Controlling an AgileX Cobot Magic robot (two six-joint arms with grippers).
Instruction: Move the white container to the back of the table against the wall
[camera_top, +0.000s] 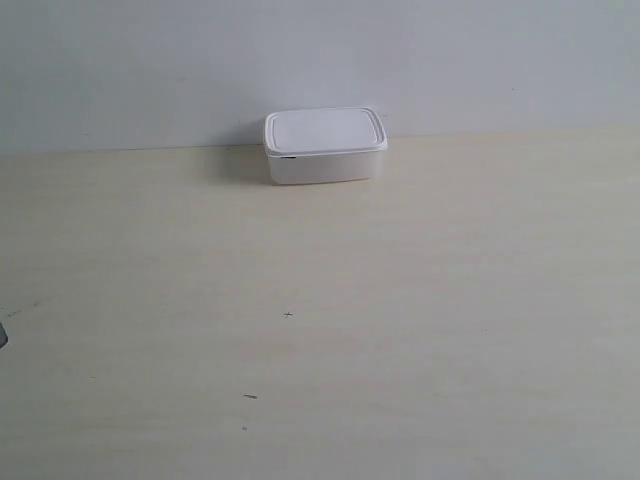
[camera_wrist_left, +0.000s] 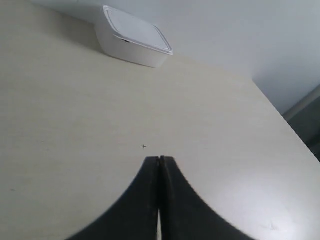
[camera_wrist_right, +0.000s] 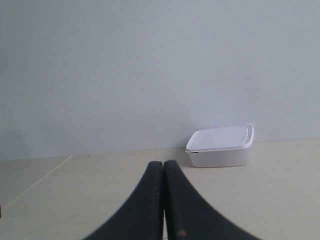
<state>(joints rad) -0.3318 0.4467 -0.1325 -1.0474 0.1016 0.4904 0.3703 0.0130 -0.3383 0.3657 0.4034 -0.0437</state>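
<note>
The white container stands lidded at the back of the cream table, its rear edge at the foot of the pale wall. It also shows in the left wrist view as the white container and in the right wrist view as the white container, far from both grippers. My left gripper is shut with nothing in it, above bare table. My right gripper is shut and holds nothing as well. Only a sliver of one arm shows in the exterior view.
A small dark cross mark and a few specks dot the tabletop. The table's side edge drops off in the left wrist view, with a dark gap beyond. A sliver of one grey arm sits at the exterior view's left edge.
</note>
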